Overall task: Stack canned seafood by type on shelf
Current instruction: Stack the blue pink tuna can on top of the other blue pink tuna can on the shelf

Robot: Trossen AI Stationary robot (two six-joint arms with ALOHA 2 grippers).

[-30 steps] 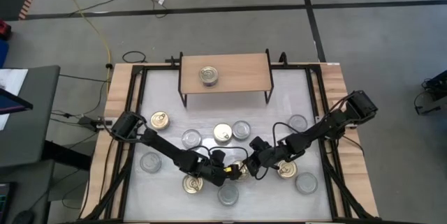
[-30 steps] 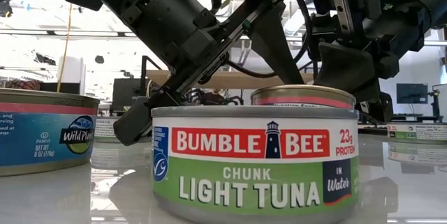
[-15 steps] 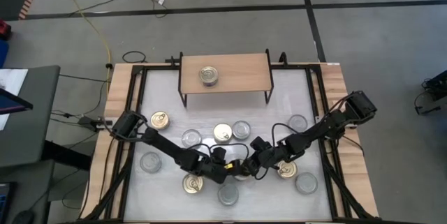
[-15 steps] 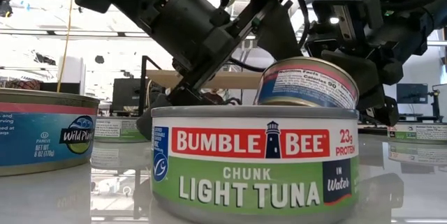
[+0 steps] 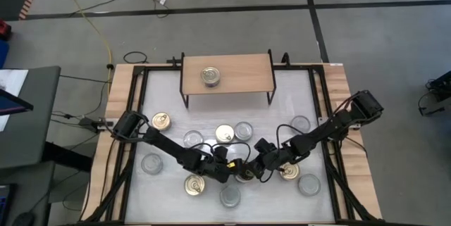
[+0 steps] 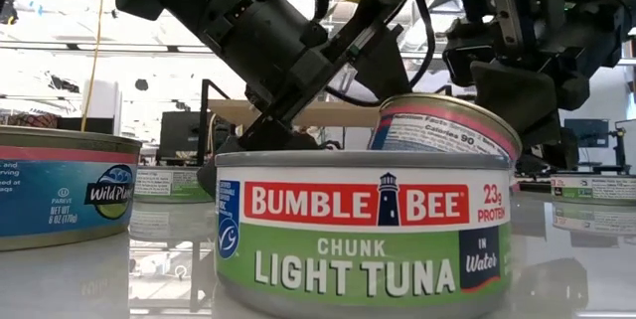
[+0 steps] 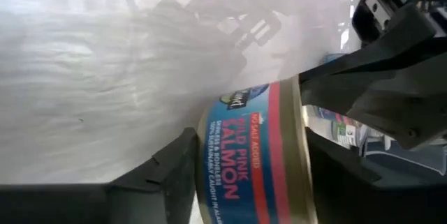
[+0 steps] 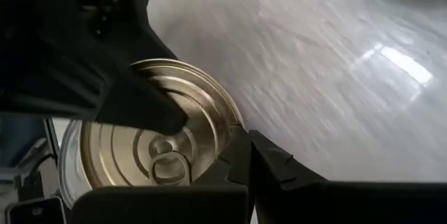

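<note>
A pink-salmon tin (image 6: 442,125) with a gold pull-tab lid (image 8: 154,133) stands tilted near the table's front, behind a green tuna tin (image 6: 363,230). My left gripper (image 5: 238,171) reaches in from the left and is shut on the salmon tin (image 7: 248,161). My right gripper (image 5: 252,170) comes from the right, shut, with its tips at the tin's edge. The light-wood shelf (image 5: 239,67) stands at the far side, with one tin (image 5: 211,77) on its top. My left gripper pinches the salmon tin by its two flat ends, one finger (image 8: 133,105) lying over the gold lid, the other on the bottom end (image 7: 200,165). The fingers come from the table's left, slanting down. The tin sits tilted in the hold. My right gripper has its shut fingertips (image 8: 244,154) against the rim of the lid (image 8: 234,128) on the side toward the table's right. It comes slanting down from the right. Whether the tips reach under the rim cannot be told.
Several other tins lie scattered on the white tabletop: gold-lidded ones (image 5: 161,121) (image 5: 225,134) (image 5: 194,185) (image 5: 289,172) and silver-lidded ones (image 5: 193,139) (image 5: 230,196) (image 5: 309,184). A blue-labelled tin (image 6: 60,195) stands near the front left. Black frame rails (image 5: 134,113) border the table.
The salmon tin lay flat on the table a second ago and has tipped up on one edge between the two grippers. My left gripper has edged toward the tin and taken hold of it.
</note>
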